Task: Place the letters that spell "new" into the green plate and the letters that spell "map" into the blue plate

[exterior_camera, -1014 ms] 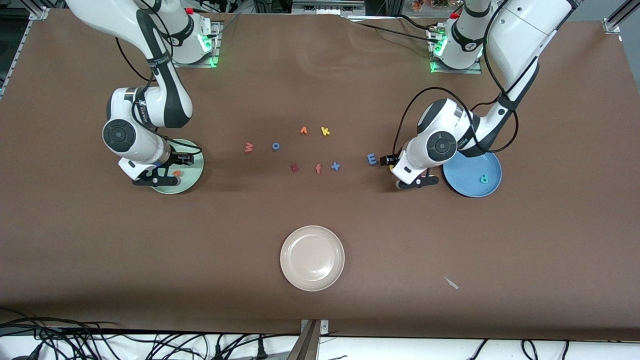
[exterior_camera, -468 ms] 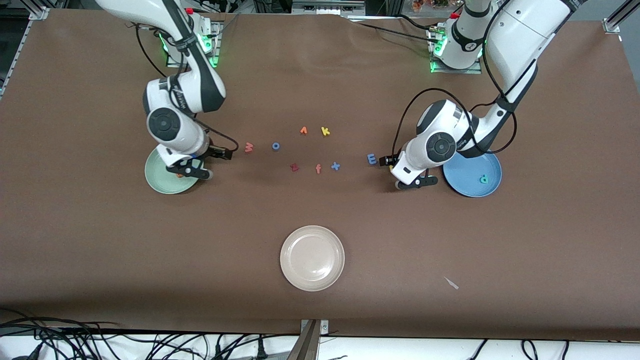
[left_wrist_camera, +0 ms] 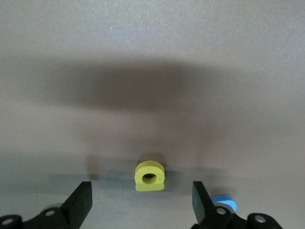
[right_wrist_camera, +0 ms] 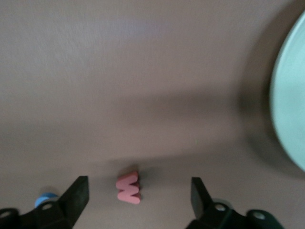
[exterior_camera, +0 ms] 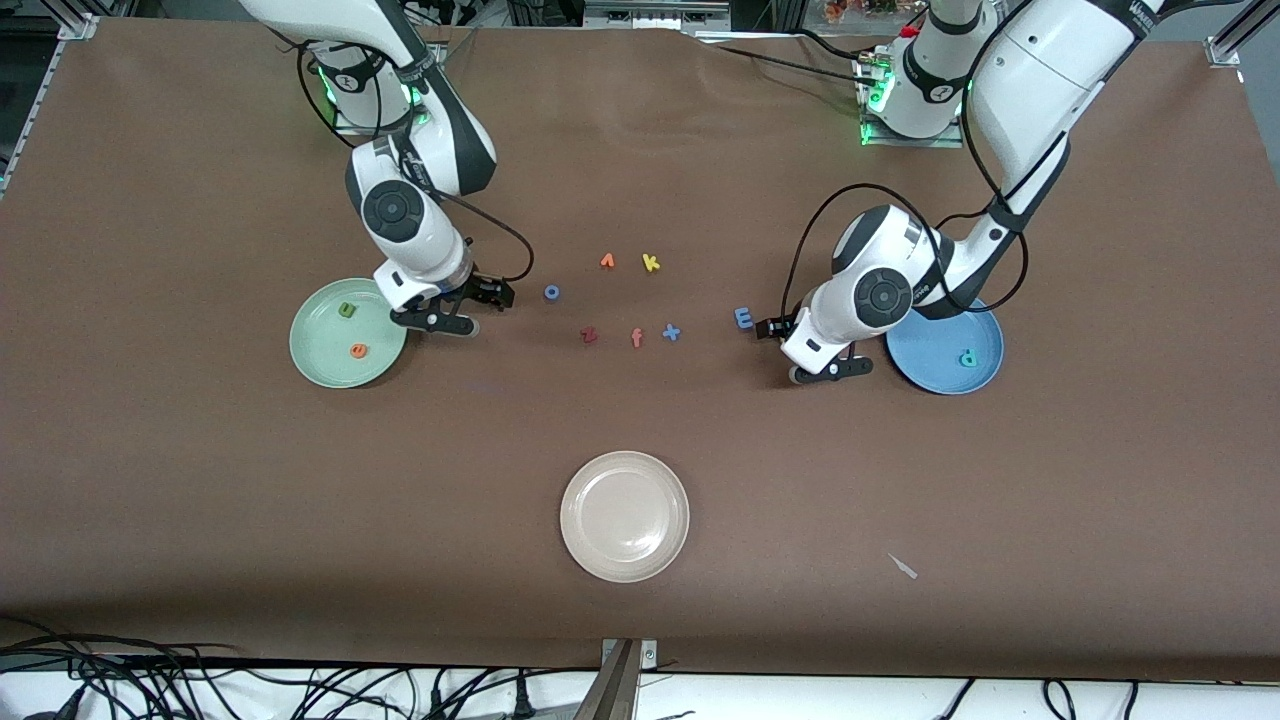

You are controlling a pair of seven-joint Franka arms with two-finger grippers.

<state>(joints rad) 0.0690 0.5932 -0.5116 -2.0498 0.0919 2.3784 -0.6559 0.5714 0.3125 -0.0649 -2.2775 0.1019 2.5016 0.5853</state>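
Right tool (right_wrist_camera: 136, 198) open, lowered over the red-pink "w" (right_wrist_camera: 128, 187) beside the green plate (exterior_camera: 347, 334); left tool (left_wrist_camera: 142, 205) open, low astride the yellow "a" (left_wrist_camera: 149, 177) beside the blue plate (exterior_camera: 944, 347).

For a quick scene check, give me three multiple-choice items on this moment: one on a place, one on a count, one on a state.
1. Where is the teal p?
A. in the blue plate
B. in the cream plate
C. on the bare table

2. How many letters lie in the green plate?
A. none
B. two
C. three

3. How does the left gripper stand?
A. shut on the yellow a
B. open, the a between its fingers
C. open over the blue plate

Key: 1 A, the p lies on the blue surface; 2 B, a green n and an orange e; 3 B, both fingers stand clear of the a on the table.
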